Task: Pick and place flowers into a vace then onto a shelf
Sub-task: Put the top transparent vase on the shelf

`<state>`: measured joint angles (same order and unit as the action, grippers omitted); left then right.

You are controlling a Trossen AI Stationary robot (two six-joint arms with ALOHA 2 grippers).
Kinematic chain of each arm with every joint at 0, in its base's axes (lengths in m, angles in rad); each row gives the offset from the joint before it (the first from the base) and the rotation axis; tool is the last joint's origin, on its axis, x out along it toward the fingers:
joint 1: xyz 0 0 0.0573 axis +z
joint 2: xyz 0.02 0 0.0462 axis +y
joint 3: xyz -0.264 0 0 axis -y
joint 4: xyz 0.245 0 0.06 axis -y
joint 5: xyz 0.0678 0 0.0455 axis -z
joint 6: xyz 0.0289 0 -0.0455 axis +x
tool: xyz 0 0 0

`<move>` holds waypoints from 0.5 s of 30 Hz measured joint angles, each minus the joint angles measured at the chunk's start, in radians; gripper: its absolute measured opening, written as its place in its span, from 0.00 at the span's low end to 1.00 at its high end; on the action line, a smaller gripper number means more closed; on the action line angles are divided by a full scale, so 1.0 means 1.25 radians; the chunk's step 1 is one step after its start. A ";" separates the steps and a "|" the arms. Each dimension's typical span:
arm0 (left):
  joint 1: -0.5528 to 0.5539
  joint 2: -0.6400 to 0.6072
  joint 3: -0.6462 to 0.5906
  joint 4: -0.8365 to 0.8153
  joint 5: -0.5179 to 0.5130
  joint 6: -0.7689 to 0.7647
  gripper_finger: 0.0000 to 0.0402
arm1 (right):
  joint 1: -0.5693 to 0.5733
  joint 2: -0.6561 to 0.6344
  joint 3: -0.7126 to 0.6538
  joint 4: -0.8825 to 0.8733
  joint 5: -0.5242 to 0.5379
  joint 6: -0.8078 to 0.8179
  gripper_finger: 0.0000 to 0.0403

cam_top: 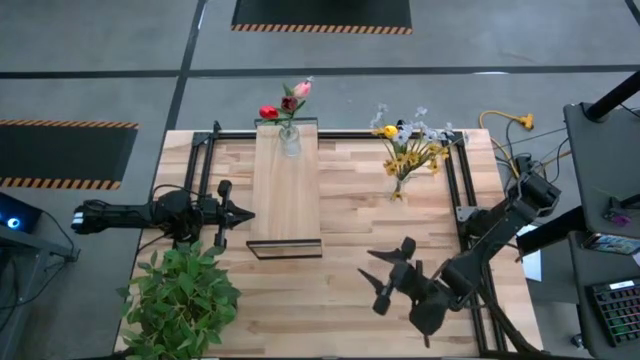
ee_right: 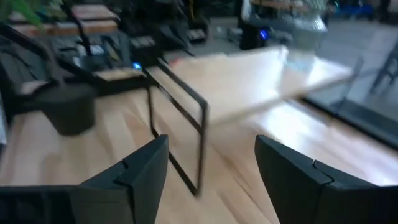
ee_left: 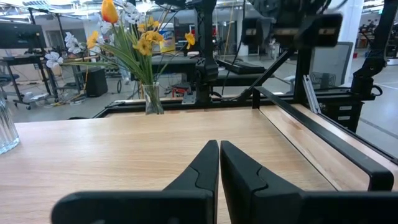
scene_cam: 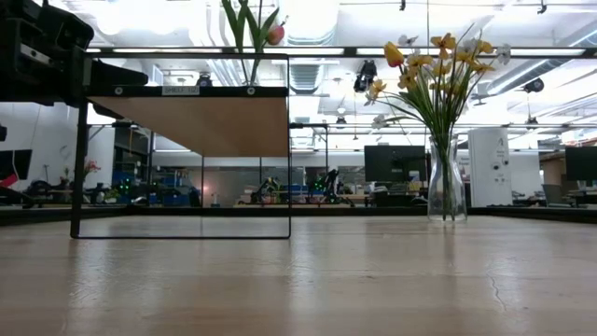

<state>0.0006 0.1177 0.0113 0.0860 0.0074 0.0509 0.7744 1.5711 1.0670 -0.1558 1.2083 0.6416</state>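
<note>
**A:** ok, top-down cam first. The shelf (cam_top: 286,185) sits on the desk (cam_top: 340,290), toward the far side, left of middle. At its far end there's a small vase (cam_top: 290,141) with red and pink tulips (cam_top: 285,100). A second vase (cam_top: 398,186) with the yellow and pale flowers (cam_top: 412,147) stands on the desk itself, right of the shelf and well apart from it. Left pincer (cam_top: 243,214) is up at about board height just beside the shelf's left edge, fingers pressed together, holding nothing. Right pincer (cam_top: 385,277) is over the near right part of the desk, spread wide and empty. Leafy plant (cam_top: 180,295) fills the near left corner.

**B:** and the desk-level cam?

**A:** Shelf board (scene_cam: 201,124) is up on its thin black frame, with tulip stems (scene_cam: 250,42) rising from its top. The glass vase (scene_cam: 446,185) with the yellow bunch (scene_cam: 434,65) stands on the desk to the right. Part of an arm shows at the top left; its pincer tips are just above the board.

**B:** left wrist?

**A:** Its two fingers (ee_left: 202,171) meet, nothing between them. Beyond them: the top of the shelf board, the yellow bunch (ee_left: 134,40) in its vase past its far edge, and the shelf's end frame running along one side.

**B:** right wrist?

**A:** Blurry. Fingers (ee_right: 146,168) stand apart with nothing between them; the shelf's frame (ee_right: 186,115) and board (ee_right: 261,78) are ahead, and a dark plant pot (ee_right: 71,109) sits off to one side.
</note>
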 joint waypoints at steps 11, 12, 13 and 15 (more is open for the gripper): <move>0.000 0.000 0.000 0.000 0.000 0.000 0.00 | -0.029 0.001 -0.141 -0.328 0.005 0.491 0.57; 0.000 0.000 0.000 0.000 0.000 0.000 0.00 | -0.039 0.001 -0.153 -0.330 0.015 0.502 0.57; 0.000 0.000 0.000 0.000 0.000 0.000 0.00 | -0.050 0.001 -0.166 -0.330 0.023 0.510 0.57; 0.000 0.000 0.000 0.000 0.000 0.000 0.00 | -0.077 0.001 -0.187 -0.330 0.024 0.513 0.57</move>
<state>0.0006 0.1177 0.0113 0.0860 0.0074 0.0509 0.6777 1.5723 0.8331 -0.5688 1.2378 1.2832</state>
